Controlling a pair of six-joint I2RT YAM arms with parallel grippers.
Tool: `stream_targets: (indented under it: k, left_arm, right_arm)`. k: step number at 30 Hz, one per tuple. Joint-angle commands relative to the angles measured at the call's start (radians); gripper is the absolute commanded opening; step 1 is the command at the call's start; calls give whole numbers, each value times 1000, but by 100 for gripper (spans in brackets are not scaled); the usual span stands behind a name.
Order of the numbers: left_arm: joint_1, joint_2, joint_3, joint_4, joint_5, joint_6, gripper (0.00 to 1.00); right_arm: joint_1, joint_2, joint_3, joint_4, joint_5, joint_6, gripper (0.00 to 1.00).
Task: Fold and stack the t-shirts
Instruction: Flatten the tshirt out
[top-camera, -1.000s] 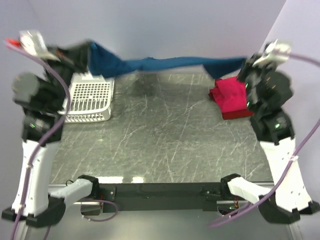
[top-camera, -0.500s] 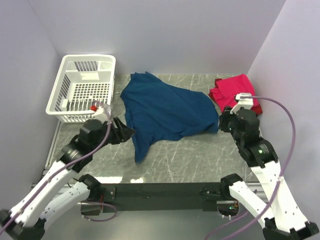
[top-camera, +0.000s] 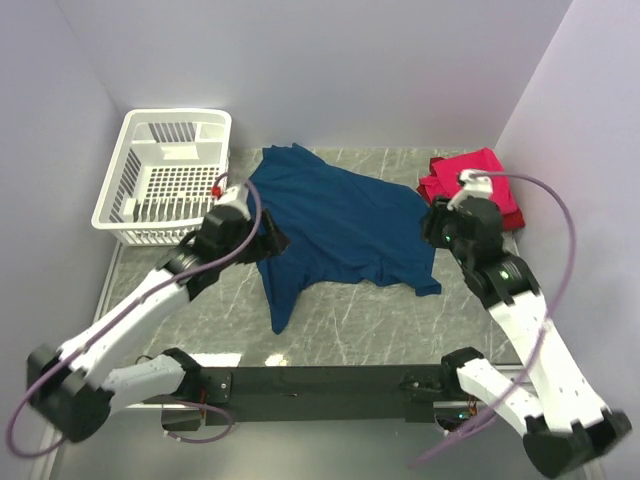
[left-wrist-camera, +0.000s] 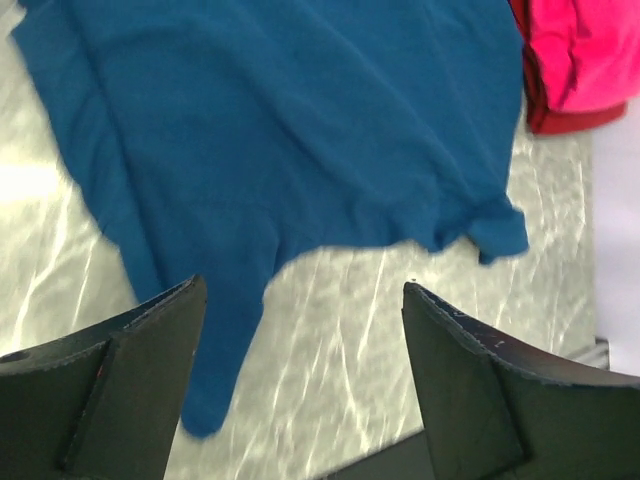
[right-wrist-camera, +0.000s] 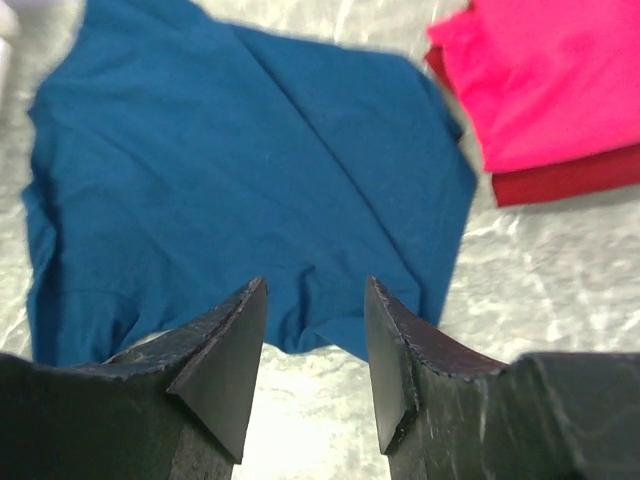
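Left gripper (left-wrist-camera: 302, 290) gapes wide and right gripper (right-wrist-camera: 316, 284) stands partly open, both empty. Each should pinch the navy shirt's (top-camera: 340, 225) rumpled six-o'clock edge and pull it flat.

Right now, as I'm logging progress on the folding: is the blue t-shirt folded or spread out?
Spread out. The blue t-shirt lies loose and rumpled across the table, with ragged edges, unlike the compact red shirts beside it.

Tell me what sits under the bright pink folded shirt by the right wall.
A darker red folded shirt, only its edge showing past the pink shirt. The rest of it, and anything beneath, is covered.
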Motion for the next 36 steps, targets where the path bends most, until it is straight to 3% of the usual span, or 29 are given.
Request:
stream_targets:
  k: [1,8,14,28,36]
  left_arm:
    - [-6,129,114,147,-29,41,86]
    - [-4,481,249,168,-6,61,90]
    - [20,644,273,179,27,74,91]
    - [120,801,304,188,39,126,92]
    - [174,847,341,182,56,153,92]
  right_arm:
    - [0,142,-26,115,-4,53,50]
    - [-7,452,22,190,-2,102,50]
    - [-17,701,112,221,-45,129,48]
    - [-63,1102,382,161,-149,134,47]
    - [-68,1247,600,54,-157,119,47]
